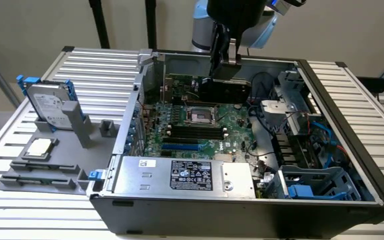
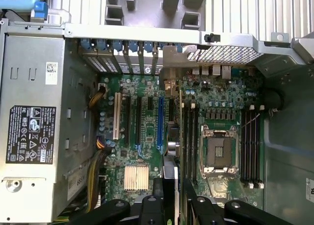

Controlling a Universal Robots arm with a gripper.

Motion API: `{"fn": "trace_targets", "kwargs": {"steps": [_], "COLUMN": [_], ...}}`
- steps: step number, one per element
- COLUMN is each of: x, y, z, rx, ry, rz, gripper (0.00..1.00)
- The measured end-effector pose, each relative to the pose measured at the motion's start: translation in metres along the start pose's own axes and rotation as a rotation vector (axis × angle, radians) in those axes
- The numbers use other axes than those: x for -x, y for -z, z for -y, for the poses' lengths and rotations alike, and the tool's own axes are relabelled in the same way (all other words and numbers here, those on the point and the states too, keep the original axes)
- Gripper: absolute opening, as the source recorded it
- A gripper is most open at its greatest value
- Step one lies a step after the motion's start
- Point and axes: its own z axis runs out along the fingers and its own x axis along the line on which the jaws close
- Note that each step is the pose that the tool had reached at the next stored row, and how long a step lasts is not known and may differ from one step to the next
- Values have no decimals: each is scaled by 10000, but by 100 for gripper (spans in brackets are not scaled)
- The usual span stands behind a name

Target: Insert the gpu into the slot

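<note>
Black gpu [image 1: 225,92] is hanging in the claw [image 1: 224,71], which is grasping its top edge; the blue slot [image 1: 180,147] is lying uncovered at seven o'clock from it, in the exterior view.

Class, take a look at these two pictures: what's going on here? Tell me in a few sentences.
A robot arm's tool grips the gpu by its upper edge and holds it on edge over the motherboard of an open computer case lying on its side. In the exterior view the card hangs beyond the CPU socket, well apart from the blue slot, which sits empty near the power supply. The gpu is not yet inserted.
</note>
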Motion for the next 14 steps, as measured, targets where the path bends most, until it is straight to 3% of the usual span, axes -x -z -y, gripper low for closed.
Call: {"fn": "trace_targets", "kwargs": {"steps": [14], "x": [-1], "y": [-29], "z": [-39], "rx": [-16], "ry": [-127], "rz": [9], "gripper": [26]}}
